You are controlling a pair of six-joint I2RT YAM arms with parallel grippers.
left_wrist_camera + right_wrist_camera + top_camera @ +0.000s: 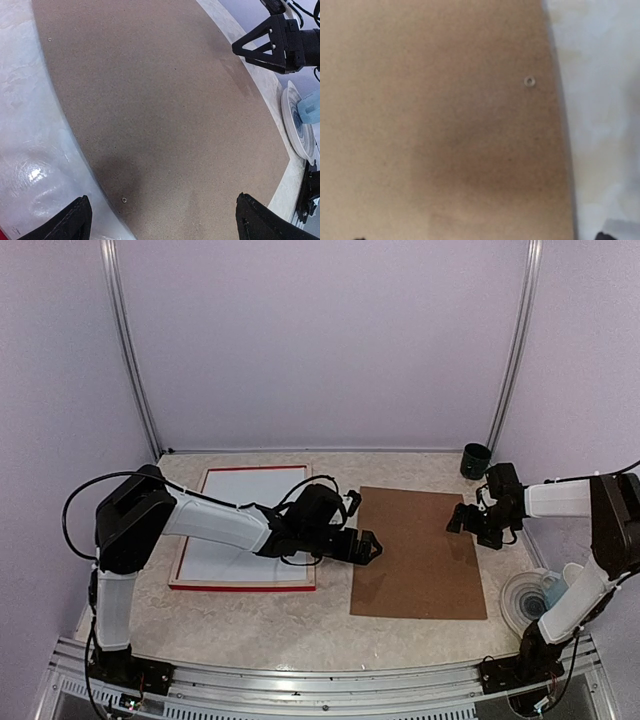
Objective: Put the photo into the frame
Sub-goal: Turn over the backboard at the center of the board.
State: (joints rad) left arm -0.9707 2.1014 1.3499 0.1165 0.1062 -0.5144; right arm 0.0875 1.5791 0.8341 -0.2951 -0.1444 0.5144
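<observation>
The red frame lies flat at the left of the table, with a plain white sheet filling its opening. The photo does not show in any view. My left arm reaches across the frame. Its gripper is open, low over the left edge of a brown hardboard panel. The left wrist view shows its fingertips wide apart, with only panel between them. My right gripper is open over the panel's right edge, holding nothing. In the right wrist view the panel fills most of the picture.
A dark cup stands at the back right. A white plate with a pale blue object on it sits at the front right beside the right arm's base. The panel has small eyelets near its edges.
</observation>
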